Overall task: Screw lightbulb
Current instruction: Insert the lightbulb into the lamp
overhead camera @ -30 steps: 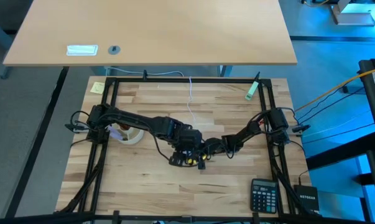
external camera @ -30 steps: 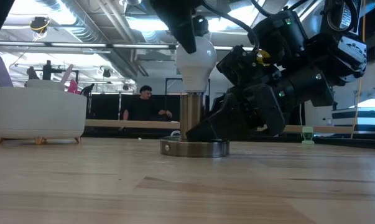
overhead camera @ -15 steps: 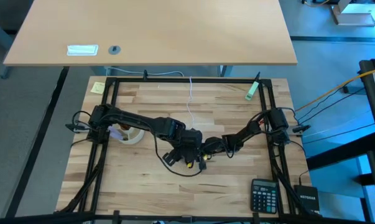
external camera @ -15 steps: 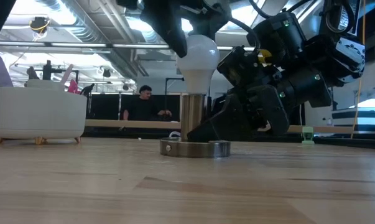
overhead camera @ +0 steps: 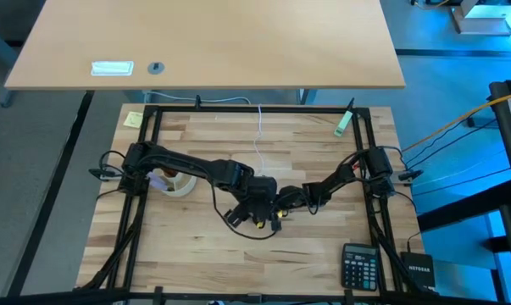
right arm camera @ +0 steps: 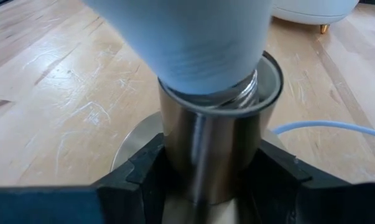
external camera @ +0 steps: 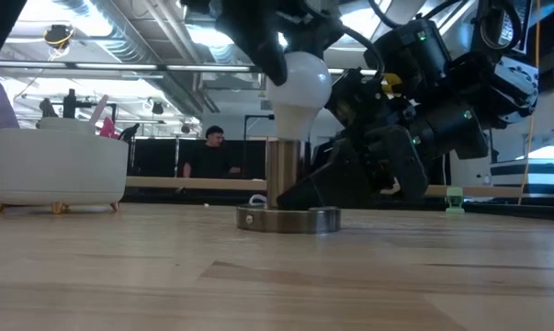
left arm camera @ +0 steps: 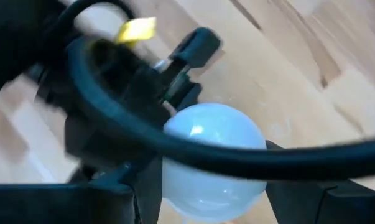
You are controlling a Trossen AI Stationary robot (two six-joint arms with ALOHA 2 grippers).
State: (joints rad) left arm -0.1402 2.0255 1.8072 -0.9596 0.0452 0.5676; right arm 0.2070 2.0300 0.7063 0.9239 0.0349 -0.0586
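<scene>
The white lightbulb (external camera: pixel 298 87) stands with its grey screw base (right arm camera: pixel 244 93) in the mouth of the silvery socket tube (external camera: pixel 283 170), leaning a little. The tube rises from a round base disc (external camera: pixel 288 219) that rests flat on the wooden table. My left gripper (external camera: pixel 295 55) reaches down from above and is closing on the bulb's round head. My right gripper (right arm camera: pixel 212 180) is shut on the socket tube, low over the table on the tube's right side. In the high view both grippers (overhead camera: pixel 257 210) (overhead camera: pixel 277 203) meet at the table's middle and hide the socket. My left gripper has the bulb's round head (left arm camera: pixel 175 180) between its two fingers (left arm camera: pixel 140 196), pointing steeply down from above. The bulb is nearly upright, slightly tilted, its screw base in the socket's mouth. A black cable crosses in front of the bulb in the wrist view. My right gripper pinches the socket's upright tube (right arm camera: pixel 209 149) between its two fingers (right arm camera: pixel 147 168), one on each side. The fingers come nearly level from the table's right side, across the tube. The socket stands upright with its base disc on the table.
A thin white cord (overhead camera: pixel 259 135) runs from the socket toward the far edge. A white round pot stands under the left arm, a black calculator (overhead camera: pixel 359 265) at the near right, a green object (overhead camera: pixel 343 124) at the far right. A person (external camera: pixel 212 156) sits beyond the table.
My left gripper has rolled about its own axis while open around the bulb's head, sinking slightly. The bulb's head has shifted a little sideways in the low view, so the bulb leans a little more. The right gripper and the socket have kept still.
</scene>
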